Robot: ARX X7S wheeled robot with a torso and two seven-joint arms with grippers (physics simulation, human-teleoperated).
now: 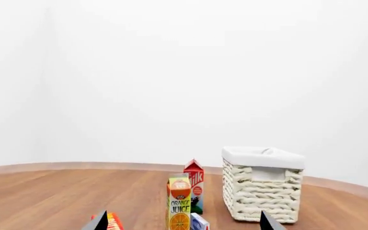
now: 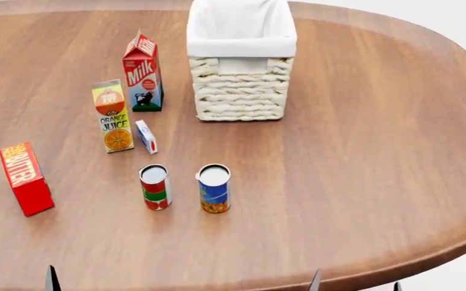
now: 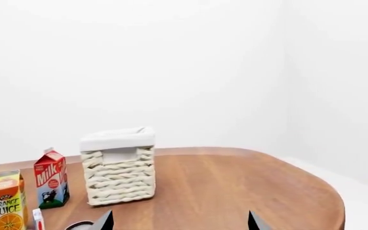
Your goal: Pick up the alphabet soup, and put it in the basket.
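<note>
Soup [image 2: 214, 189] upright, table [image 2: 363, 157] centre, near side of basket [image 2: 241, 66] | rigid, smooth, probably light; I grip mid-label | my grippers [image 1: 182, 221] [image 3: 178, 221] both spread, empty.

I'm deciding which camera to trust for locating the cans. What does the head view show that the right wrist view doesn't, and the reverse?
Only the head view shows the alphabet soup fully, the red-and-green can beside it and the butter box. Only the right wrist view shows the white back wall; both show the right tool, tips spread and empty. Both show the basket, milk carton, orange juice carton and wooden table.
</note>
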